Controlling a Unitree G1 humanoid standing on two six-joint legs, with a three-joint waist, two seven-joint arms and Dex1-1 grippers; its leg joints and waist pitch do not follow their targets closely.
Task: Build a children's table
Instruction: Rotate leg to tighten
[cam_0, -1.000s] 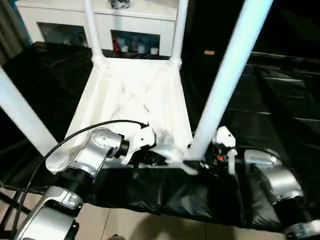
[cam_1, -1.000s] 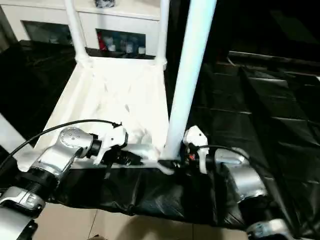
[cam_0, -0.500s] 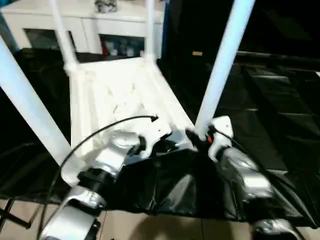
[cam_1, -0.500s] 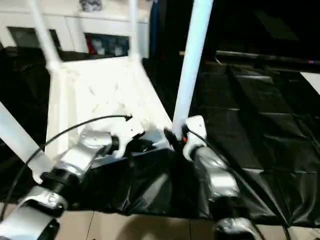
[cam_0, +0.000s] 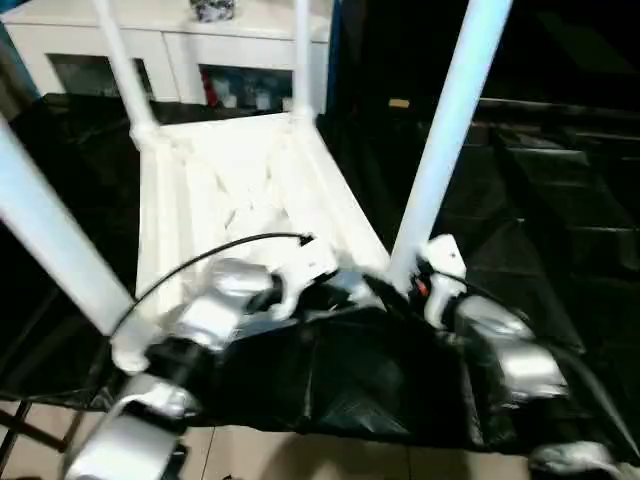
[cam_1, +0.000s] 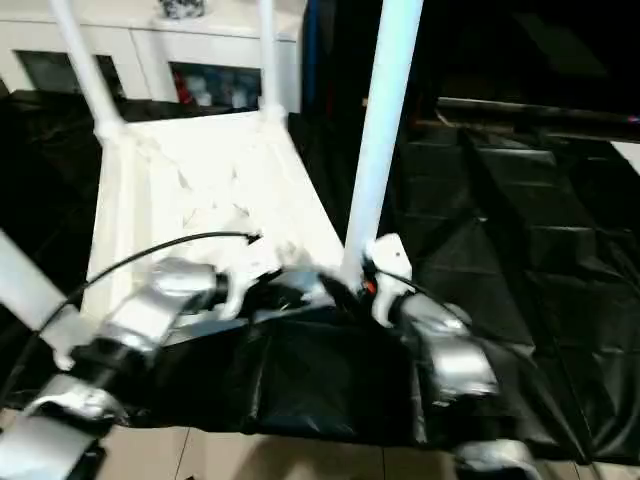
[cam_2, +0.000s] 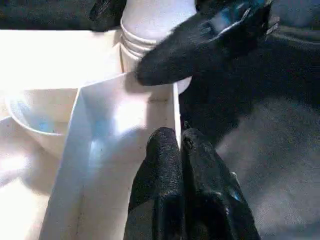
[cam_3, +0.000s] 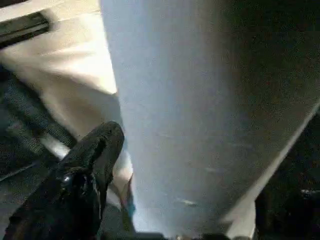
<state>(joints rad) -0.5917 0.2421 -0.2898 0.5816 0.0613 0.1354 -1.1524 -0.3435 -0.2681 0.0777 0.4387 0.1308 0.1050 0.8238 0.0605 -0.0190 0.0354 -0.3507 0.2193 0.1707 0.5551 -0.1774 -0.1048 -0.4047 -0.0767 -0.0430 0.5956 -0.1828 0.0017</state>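
Note:
The children's table lies upside down on black cloth, its white ribbed top (cam_0: 230, 190) facing up. Four white legs stand in the corner sockets: near right (cam_0: 450, 130), near left (cam_0: 50, 240), far left (cam_0: 120, 60), far right (cam_0: 302, 60). My left gripper (cam_0: 338, 288) is shut on the top's thin near rim (cam_2: 176, 115), close to the near right corner. My right gripper (cam_0: 402, 283) is open around the base of the near right leg (cam_3: 190, 125). One of its fingers (cam_3: 90, 160) lies beside the tube, and its finger (cam_2: 200, 45) rests by the ridged collar (cam_2: 150, 30).
A white cabinet (cam_0: 200, 40) with glass-fronted shelves stands behind the table. Black sheeting (cam_0: 560, 200) covers the surface to the right and hangs over the near edge. Pale floor (cam_0: 250, 455) lies below it. A black cable (cam_0: 220, 250) arcs over my left forearm.
The table has turned counterclockwise, and the camera moved only a little. Both grippers stay at the near right corner, the left on the rim and the right at the leg's base.

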